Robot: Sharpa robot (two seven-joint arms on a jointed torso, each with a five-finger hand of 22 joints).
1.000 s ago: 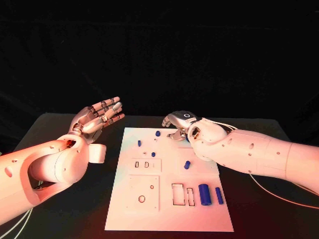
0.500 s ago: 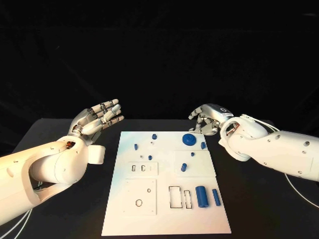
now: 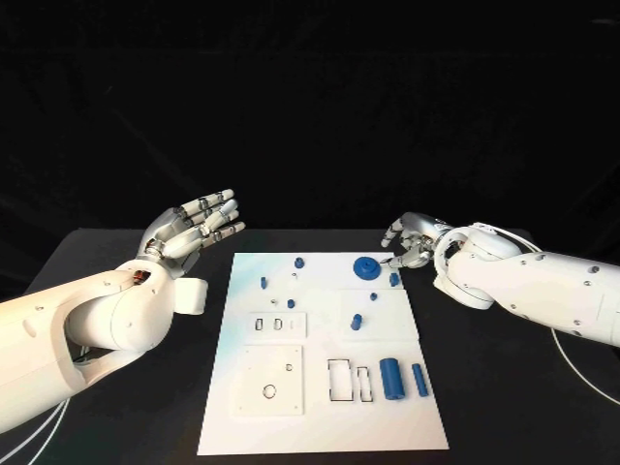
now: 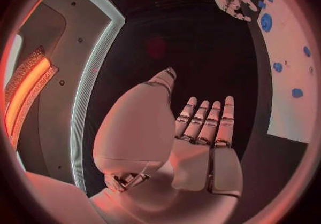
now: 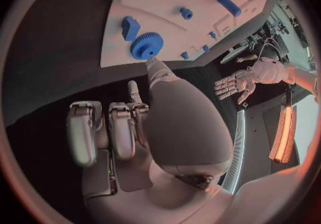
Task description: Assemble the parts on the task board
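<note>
A black table sits against a dark backdrop, and I see the white task board lying lengthwise at its middle.

Left hand: I read it as raised above the table to the left of the board, palm up, fingers straight and close together, holding nothing. It is well apart from the board.

Right hand: it sits just off the board's far right corner, fingers curled downward. In the right wrist view, one fingertip reaches the board edge beside the blue gear; I cannot tell whether it touches the gear. Nothing is in its grasp.

Parts on the board, as I see them from the head view:
- The blue gear lies flat at the far right corner, just beside the right hand.
- A small blue block lies next to the gear, at the right edge.
- Small blue pegs are scattered over the far half of the board.
- A large blue cylinder and a slimmer blue bar lie side by side on the near right part, just right of two rectangular slots.
- A square plate with an oval opening occupies the near left part.
</note>
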